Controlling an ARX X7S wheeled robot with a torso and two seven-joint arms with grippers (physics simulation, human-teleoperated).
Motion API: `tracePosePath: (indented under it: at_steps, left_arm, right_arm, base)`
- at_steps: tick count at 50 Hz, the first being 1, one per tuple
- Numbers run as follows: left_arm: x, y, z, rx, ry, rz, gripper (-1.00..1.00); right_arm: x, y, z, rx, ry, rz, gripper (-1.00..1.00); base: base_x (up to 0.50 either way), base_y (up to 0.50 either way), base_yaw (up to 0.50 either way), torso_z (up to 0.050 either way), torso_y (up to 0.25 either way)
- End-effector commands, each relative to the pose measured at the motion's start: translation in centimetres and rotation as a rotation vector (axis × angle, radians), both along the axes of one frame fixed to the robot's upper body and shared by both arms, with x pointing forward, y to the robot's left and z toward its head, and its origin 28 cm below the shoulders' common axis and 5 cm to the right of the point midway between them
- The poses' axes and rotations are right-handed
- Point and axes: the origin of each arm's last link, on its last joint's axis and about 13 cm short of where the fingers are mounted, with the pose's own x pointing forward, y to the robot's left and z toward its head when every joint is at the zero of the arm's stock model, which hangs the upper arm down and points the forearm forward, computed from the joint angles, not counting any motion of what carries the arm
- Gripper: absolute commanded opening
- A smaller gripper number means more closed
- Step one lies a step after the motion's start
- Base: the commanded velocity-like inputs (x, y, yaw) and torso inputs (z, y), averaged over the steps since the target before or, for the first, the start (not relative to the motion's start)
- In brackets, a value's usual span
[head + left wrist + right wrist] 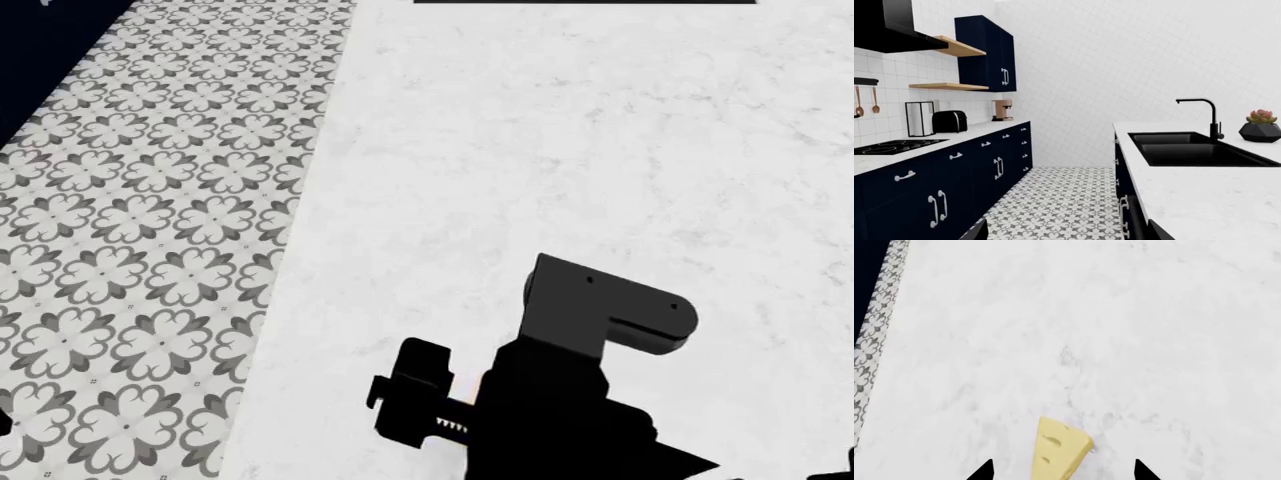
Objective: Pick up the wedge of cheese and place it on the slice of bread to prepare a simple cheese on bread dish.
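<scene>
Two black fingertips [985, 470] frame my right wrist view, spread wide apart, and the cheese [1059, 450] lies between them on the white marble counter [1074, 325], touching neither tip that I can see. So the right gripper [1062, 471] is open around the wedge, with its holed face showing. On the head view I see only the right arm [561, 390] over the counter, near the edge by the patterned floor [147, 250]; the cheese is hidden under it. I cannot find the bread in any view. My left wrist camera looks down the kitchen at the sink [1197, 149], faucet [1211, 117] and navy cabinets [947, 185]; only dark slivers of the left gripper [1064, 232] show, so I cannot tell its state.
</scene>
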Motion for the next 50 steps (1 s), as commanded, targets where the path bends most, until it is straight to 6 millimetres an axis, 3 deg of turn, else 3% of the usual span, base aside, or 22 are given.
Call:
tracePosePath:
  at_steps: [1, 40, 41, 50]
  left_arm:
    - [0.0, 0.0, 0.0, -0.004, -0.002, -0.003, 1.00]
    - [-0.1, 0.1, 0.0, -0.019, -0.008, -0.005, 1.00]
    - [0.0, 0.1, 0.0, -0.018, -0.008, -0.005, 1.00]
    - [0.0, 0.1, 0.0, -0.018, -0.002, -0.003, 1.00]
  right_arm:
    - [0.9, 0.4, -1.2, -0.029, 0.049, 0.010, 1.00]
    - [1.4, 1.1, -3.0, -0.086, 0.089, 0.030, 1.00]
    - [1.3, 1.1, -2.8, -0.082, 0.089, 0.032, -1.00]
    - [0.6, 1.3, -2.4, -0.122, 0.058, 0.043, -1.00]
  base:
    - [0.00, 0.00, 0.00, 0.000, 0.000]
    - [0.00, 0.00, 0.00, 0.000, 0.000]
    - [0.00, 0.00, 0.00, 0.000, 0.000]
    - [0.00, 0.00, 0.00, 0.000, 0.000]
